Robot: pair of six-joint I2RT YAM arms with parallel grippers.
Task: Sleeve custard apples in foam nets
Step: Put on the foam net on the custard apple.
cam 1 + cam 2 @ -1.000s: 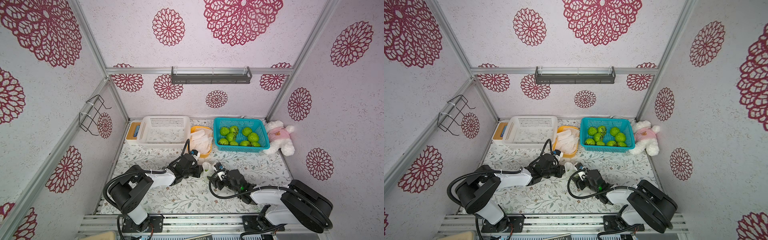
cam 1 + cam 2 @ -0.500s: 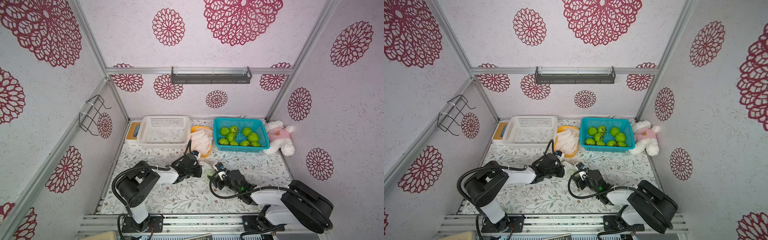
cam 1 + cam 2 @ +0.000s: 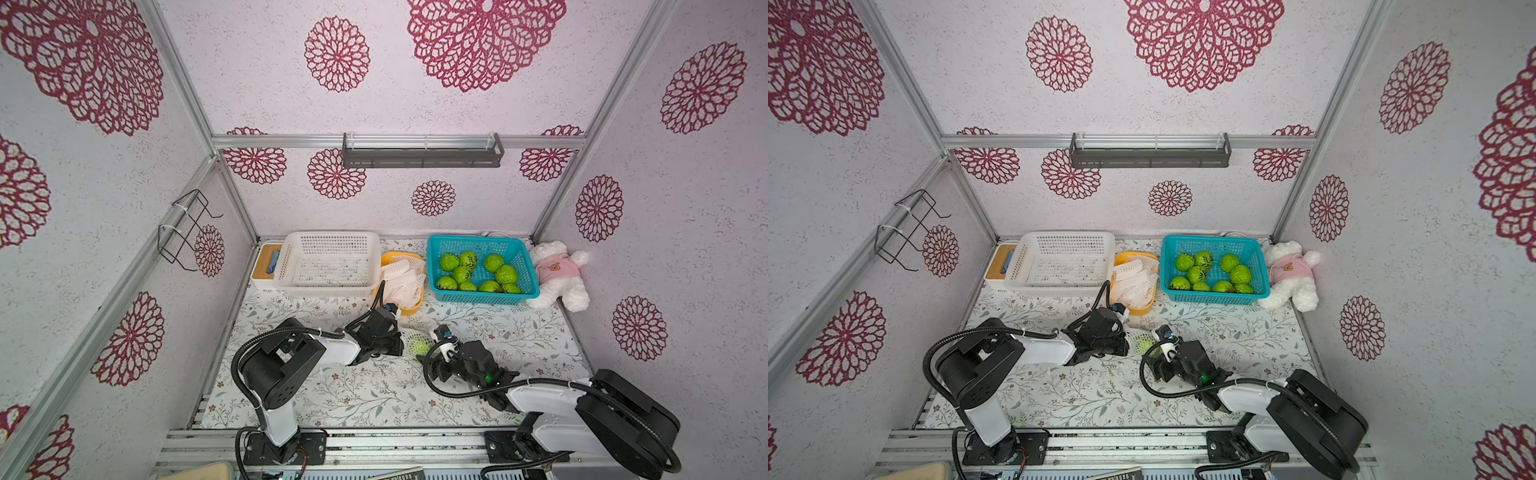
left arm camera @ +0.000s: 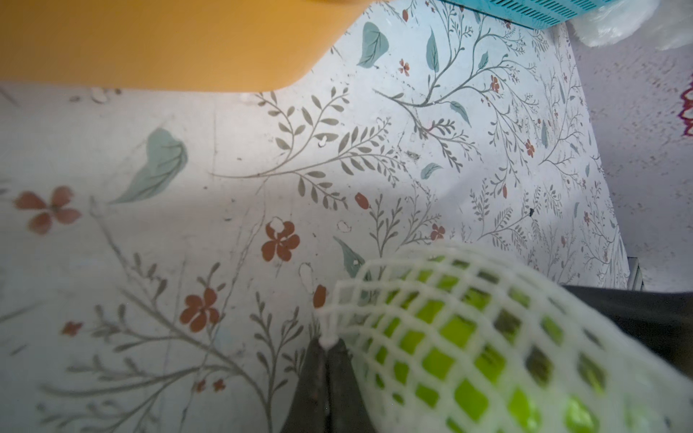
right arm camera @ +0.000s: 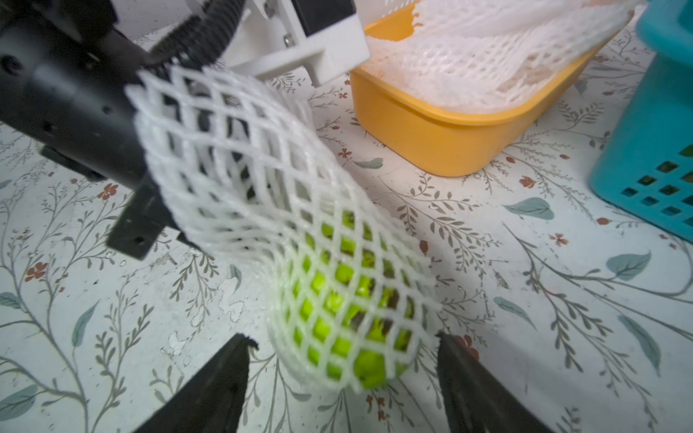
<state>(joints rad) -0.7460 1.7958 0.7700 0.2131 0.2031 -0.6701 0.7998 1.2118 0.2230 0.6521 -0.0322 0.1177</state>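
While the left gripper [image 4: 327,346] is pinching an edge strand of the foam net [image 5: 240,168] between fully closed jaws, the right gripper [image 5: 343,348] is holding nothing. Its fingers [image 5: 225,378] are standing wide apart on either side of the netted custard apple [image 5: 337,296]. That fruit is sitting in the far end of the sleeve, and the empty mesh is stretching back toward the left gripper. In both top views it is lying mid-table on the floral mat [image 3: 353,390], between the two grippers. Behind it, spare foam nets [image 3: 401,276] are filling a yellow tray [image 3: 415,308]. Bare custard apples [image 3: 494,262] are waiting in a teal basket [image 3: 482,296] beside that tray.
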